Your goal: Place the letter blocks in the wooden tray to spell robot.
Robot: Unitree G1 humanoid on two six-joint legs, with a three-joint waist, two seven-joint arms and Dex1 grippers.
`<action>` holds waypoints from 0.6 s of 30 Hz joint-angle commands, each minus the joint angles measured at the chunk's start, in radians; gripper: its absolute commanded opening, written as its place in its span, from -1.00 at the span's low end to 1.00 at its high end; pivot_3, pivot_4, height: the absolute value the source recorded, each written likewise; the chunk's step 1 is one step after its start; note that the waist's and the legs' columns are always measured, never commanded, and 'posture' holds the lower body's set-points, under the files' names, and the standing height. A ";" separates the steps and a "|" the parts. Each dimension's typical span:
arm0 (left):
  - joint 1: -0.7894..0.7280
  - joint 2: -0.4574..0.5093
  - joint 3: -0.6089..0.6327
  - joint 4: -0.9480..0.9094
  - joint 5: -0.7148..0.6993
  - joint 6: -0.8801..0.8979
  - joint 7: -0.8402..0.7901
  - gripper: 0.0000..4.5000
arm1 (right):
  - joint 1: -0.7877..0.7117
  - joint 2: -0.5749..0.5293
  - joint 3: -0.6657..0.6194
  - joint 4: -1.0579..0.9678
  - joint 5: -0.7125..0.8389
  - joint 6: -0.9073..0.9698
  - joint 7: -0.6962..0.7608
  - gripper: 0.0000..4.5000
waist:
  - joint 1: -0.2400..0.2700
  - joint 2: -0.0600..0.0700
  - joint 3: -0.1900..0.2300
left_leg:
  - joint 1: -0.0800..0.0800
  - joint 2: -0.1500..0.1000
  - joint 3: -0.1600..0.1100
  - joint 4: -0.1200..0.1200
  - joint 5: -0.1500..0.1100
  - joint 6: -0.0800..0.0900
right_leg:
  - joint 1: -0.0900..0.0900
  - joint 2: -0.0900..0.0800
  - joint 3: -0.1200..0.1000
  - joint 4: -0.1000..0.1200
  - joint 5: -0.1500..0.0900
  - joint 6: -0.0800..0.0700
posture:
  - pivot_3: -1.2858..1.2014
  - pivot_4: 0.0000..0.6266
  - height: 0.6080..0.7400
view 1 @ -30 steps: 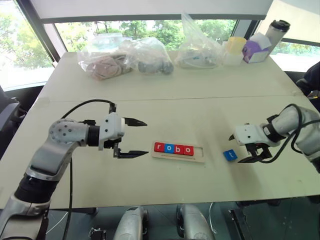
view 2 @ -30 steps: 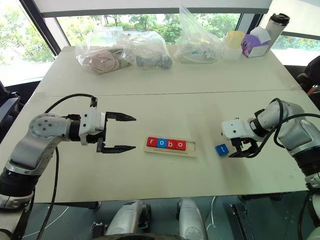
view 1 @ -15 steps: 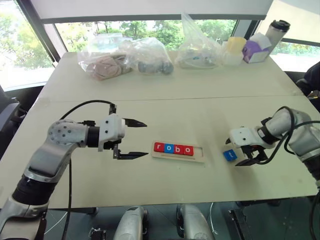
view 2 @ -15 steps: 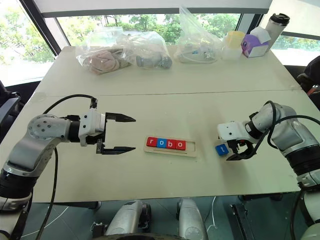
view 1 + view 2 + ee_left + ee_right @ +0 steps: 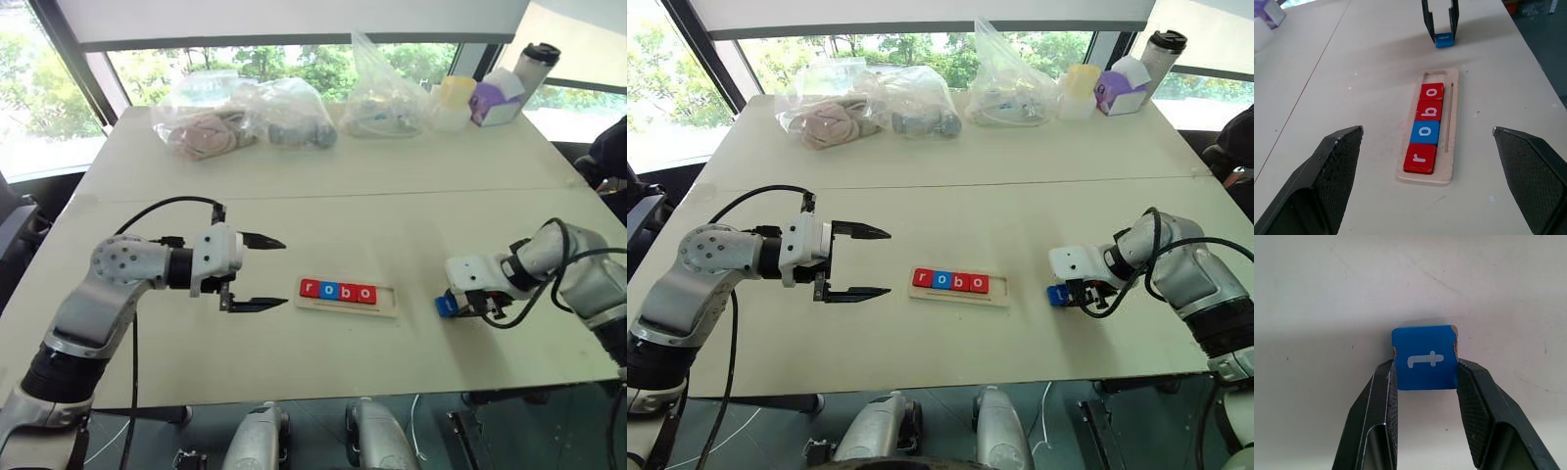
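The wooden tray [image 5: 388, 295] lies at the table's middle and holds a row of letter blocks [image 5: 338, 291]: red r, blue o, red b, red o. Its right end slot is bare. To the tray's right, the blue t block [image 5: 1424, 357] rests on the table. My right gripper [image 5: 461, 305] points down at it and is shut on its two sides. The left wrist view also shows that grip from afar, with the t block [image 5: 1444, 39] between the fingers. My left gripper [image 5: 285, 272] hovers open just left of the tray, nothing between its fingers.
Several clear plastic bags [image 5: 245, 113] of items lie along the table's far side. A yellow container [image 5: 454, 98], a purple box [image 5: 498, 98] and a tumbler [image 5: 537, 64] stand at the far right corner. A seam [image 5: 323, 193] crosses the tabletop.
My right gripper has come down and left over the blue t block and shut on it. The left gripper has stayed open and still.
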 commanded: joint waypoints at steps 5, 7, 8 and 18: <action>-0.011 -0.001 0.022 -0.023 -0.012 -0.009 0.003 1.00 | 0.000 0.027 -0.039 -0.115 0.057 0.167 -0.010 -0.50 | 0.004 0.000 0.000 | 0.000 0.000 0.000 0.000 0.000 0.000 | -0.001 -0.001 0.000 0.001 0.000 0.000 | 0.03 -0.52 1.00; -0.013 -0.002 0.020 -0.021 -0.011 -0.009 0.002 1.00 | -0.014 0.033 -0.038 -0.143 0.067 0.200 -0.011 -0.50 | 0.005 0.000 0.000 | 0.000 0.000 0.000 0.000 0.000 0.000 | -0.001 -0.001 0.000 0.001 0.000 0.000 | 0.03 -0.52 1.00; -0.013 -0.002 0.021 -0.021 -0.012 -0.009 0.001 1.00 | -0.022 0.036 -0.038 -0.158 0.073 0.218 -0.009 -0.50 | 0.005 0.000 0.000 | 0.000 0.000 0.000 0.000 0.000 0.000 | -0.001 -0.002 0.000 0.001 0.000 0.000 | 0.03 -0.52 1.00; -0.008 -0.005 0.021 -0.027 -0.011 -0.006 0.007 1.00 | -0.103 0.076 0.005 -0.252 0.104 0.432 -0.007 -0.50 | 0.003 0.000 0.000 | -0.001 0.000 0.000 0.000 0.000 0.000 | -0.001 -0.003 0.000 0.000 0.000 0.000 | 0.03 -0.52 1.00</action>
